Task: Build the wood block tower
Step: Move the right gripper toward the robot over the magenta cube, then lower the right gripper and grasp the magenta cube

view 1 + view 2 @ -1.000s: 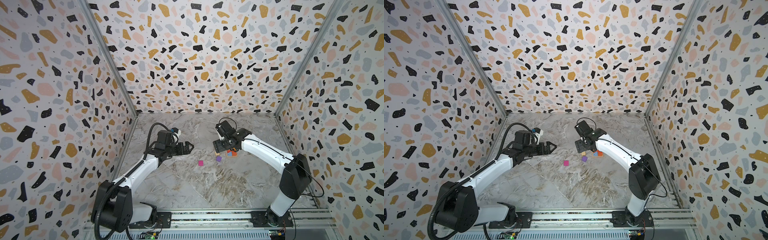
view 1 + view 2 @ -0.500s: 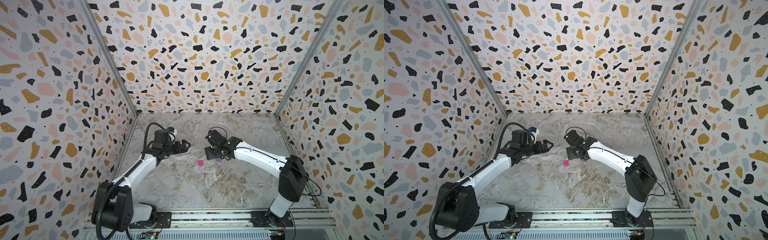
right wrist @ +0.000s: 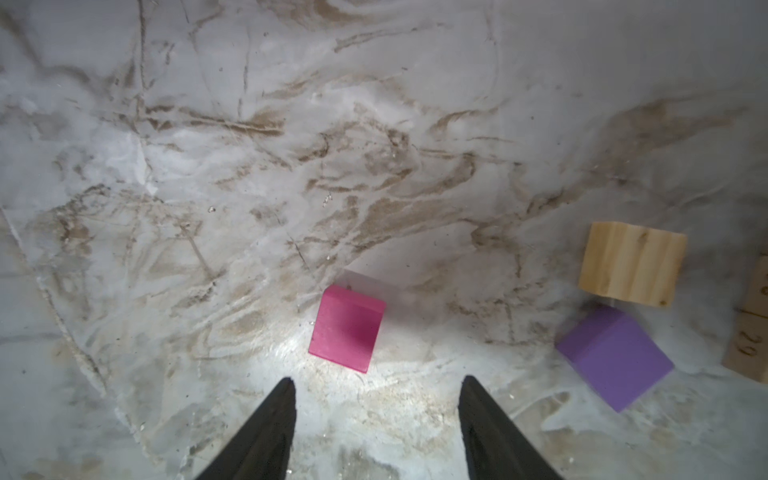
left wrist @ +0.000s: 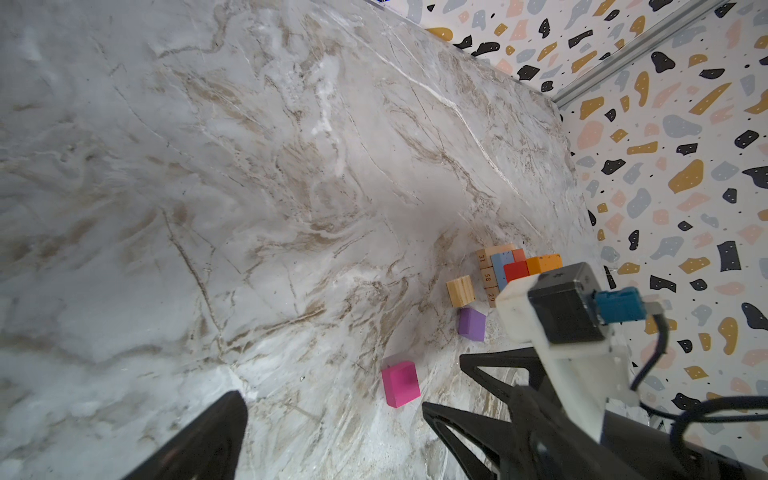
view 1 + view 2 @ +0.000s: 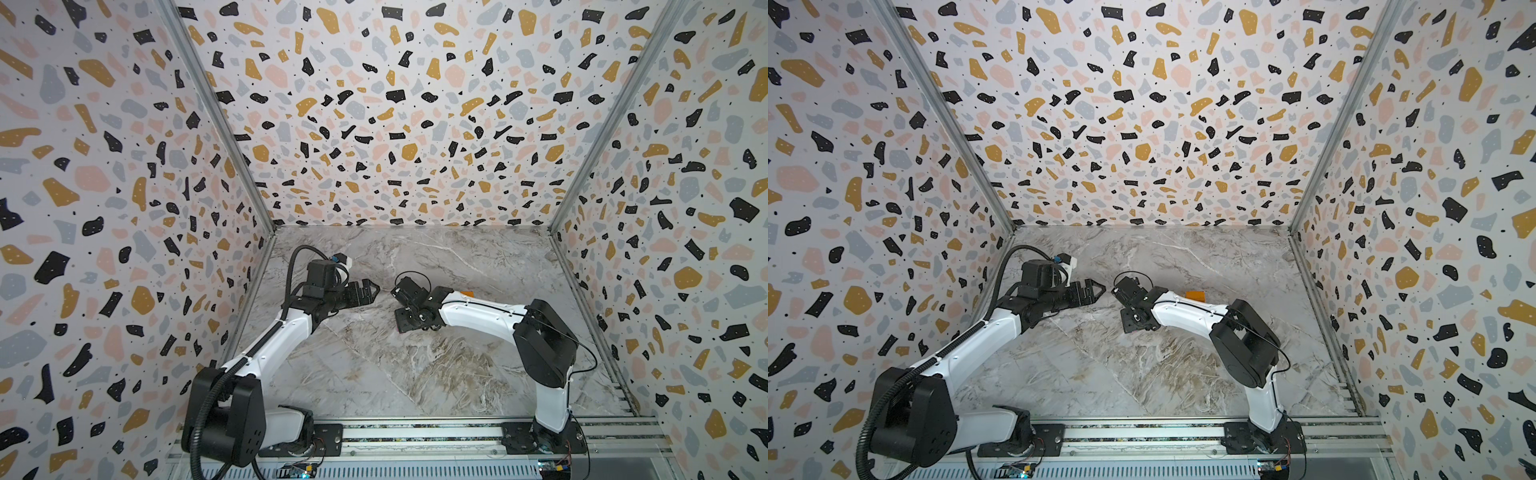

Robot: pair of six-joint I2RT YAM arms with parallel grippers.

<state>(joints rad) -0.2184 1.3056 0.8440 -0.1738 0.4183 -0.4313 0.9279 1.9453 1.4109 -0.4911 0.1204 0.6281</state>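
Note:
A magenta block point(image 3: 347, 328) lies flat on the marble floor just ahead of my right gripper point(image 3: 378, 380), which is open, pointing down, with nothing between its fingers. A purple cube point(image 3: 615, 357) and a tan cube point(image 3: 631, 264) lie loose beside it. The tower point(image 4: 511, 266) is a low cluster: a numbered tan bar point(image 4: 486, 274) with light blue, red point(image 4: 516, 271) and orange point(image 4: 546, 262) blocks. In both top views the right arm hides most of it; only the orange block point(image 5: 1196, 296) shows. My left gripper point(image 5: 372, 288) hovers open and empty, left of the right gripper point(image 5: 405, 327).
Terrazzo-patterned walls point(image 5: 124, 249) close in the marble floor point(image 5: 374, 374) on three sides. A metal rail point(image 5: 415, 434) with both arm bases runs along the front. The right arm's wrist camera point(image 4: 561, 307) fills part of the left wrist view, close to the tower.
My right gripper has swung left from beside the tower to just over the magenta block, and its jaws have narrowed. The left gripper has shifted slightly back and left.

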